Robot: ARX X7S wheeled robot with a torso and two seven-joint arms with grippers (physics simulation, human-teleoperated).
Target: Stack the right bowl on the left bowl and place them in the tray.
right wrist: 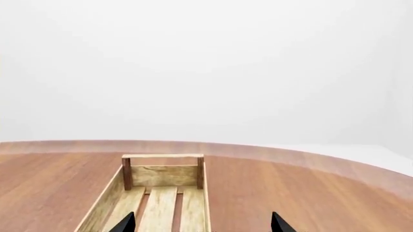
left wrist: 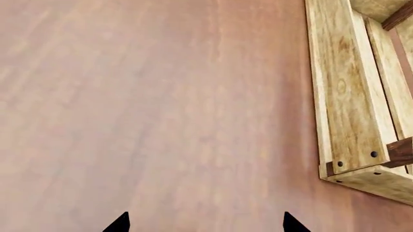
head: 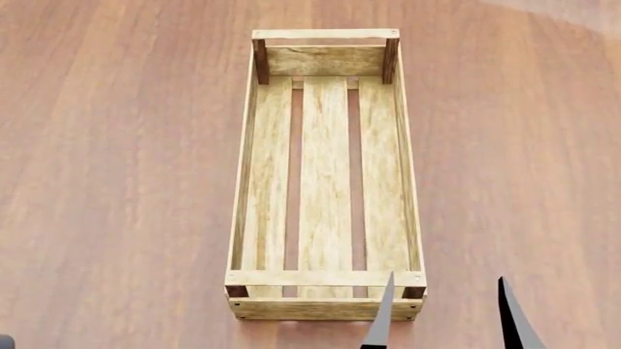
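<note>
The tray (head: 326,280), a long light-wood crate with three floor slats and dark corner posts, lies lengthwise in the middle of the table and holds nothing. It also shows in the left wrist view (left wrist: 351,96) and the right wrist view (right wrist: 161,176). No bowl is in any view. My right gripper (head: 446,320) is open and empty, raised by the tray's near right corner; its tips show in the right wrist view (right wrist: 203,224). My left gripper (left wrist: 206,223) is open and empty over bare table beside a tray corner. In the head view only a dark sliver of it shows at the bottom left corner.
The reddish-brown wooden table (head: 116,182) spreads wide on both sides of the tray. Its curved far edge (right wrist: 310,157) shows in the right wrist view against a plain white background.
</note>
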